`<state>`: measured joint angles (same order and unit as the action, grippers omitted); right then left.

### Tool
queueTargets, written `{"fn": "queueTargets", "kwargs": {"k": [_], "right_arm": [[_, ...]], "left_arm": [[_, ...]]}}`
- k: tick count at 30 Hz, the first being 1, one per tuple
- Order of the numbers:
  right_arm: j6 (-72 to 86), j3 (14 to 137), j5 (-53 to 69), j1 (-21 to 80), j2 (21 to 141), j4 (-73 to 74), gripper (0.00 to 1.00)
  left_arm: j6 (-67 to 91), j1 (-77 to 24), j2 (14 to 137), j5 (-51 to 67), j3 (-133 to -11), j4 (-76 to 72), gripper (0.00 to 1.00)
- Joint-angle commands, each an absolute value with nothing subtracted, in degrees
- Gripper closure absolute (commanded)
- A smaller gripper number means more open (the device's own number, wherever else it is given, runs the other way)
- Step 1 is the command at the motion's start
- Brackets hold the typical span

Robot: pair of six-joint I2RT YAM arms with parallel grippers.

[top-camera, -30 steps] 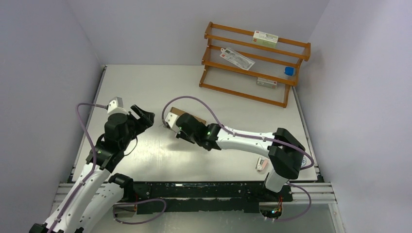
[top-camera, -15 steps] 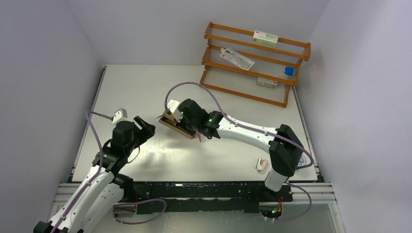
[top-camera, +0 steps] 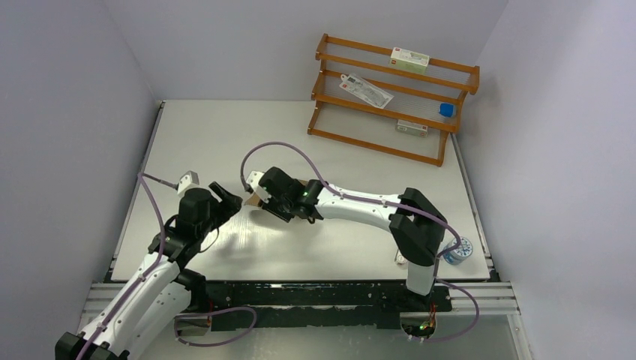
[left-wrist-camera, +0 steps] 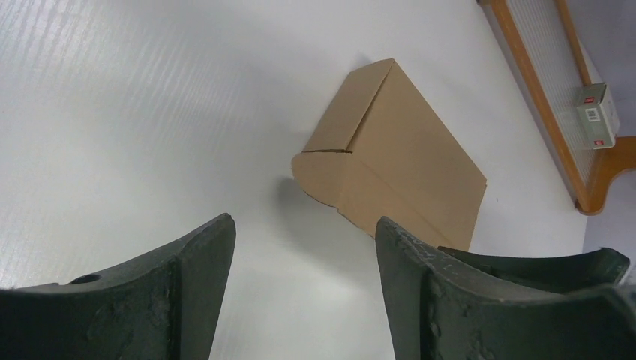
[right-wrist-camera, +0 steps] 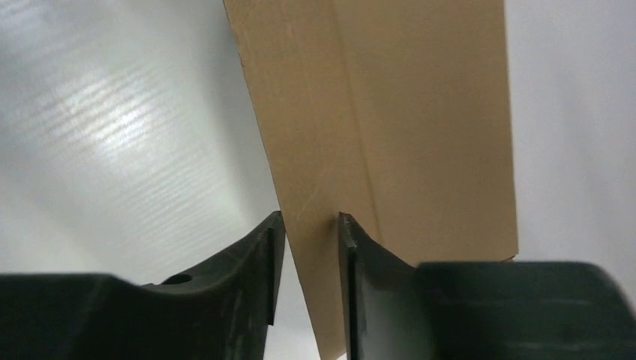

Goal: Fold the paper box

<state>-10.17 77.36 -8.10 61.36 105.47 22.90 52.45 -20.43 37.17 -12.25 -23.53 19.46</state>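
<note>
The paper box lies on the table, a little left of centre, with 1 rounded flap pointing toward the left gripper. In the top view that claw hovers at the box's 9 o'clock, near but apart, jaws spread wide around nothing. The right gripper is over the box, jaws parted a little, and the cardboard's edge shows in the gap.
</note>
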Motion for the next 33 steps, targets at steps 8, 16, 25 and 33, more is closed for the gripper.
{"fn": "queueTargets", "kwargs": {"k": [8,16,25,33], "right_arm": [[-7.44,80.90,0.33,55.66,96.67,26.13,0.36],[-2.78,80.60,12.89,43.13,100.61,19.38,0.25],[5.11,77.56,20.29,34.45,107.87,7.14,0.26],[10.54,71.63,27.78,32.45,111.00,3.04,0.32]], "left_arm": [[55.36,-19.86,36.21,-7.04,-23.12,17.22,0.22],[57.92,-19.86,39.40,1.53,-18.81,8.71,0.20],[59.04,-19.88,47.50,8.15,-14.48,-5.21,0.23],[57.07,-19.95,53.83,8.87,-14.32,-10.51,0.24]]}}
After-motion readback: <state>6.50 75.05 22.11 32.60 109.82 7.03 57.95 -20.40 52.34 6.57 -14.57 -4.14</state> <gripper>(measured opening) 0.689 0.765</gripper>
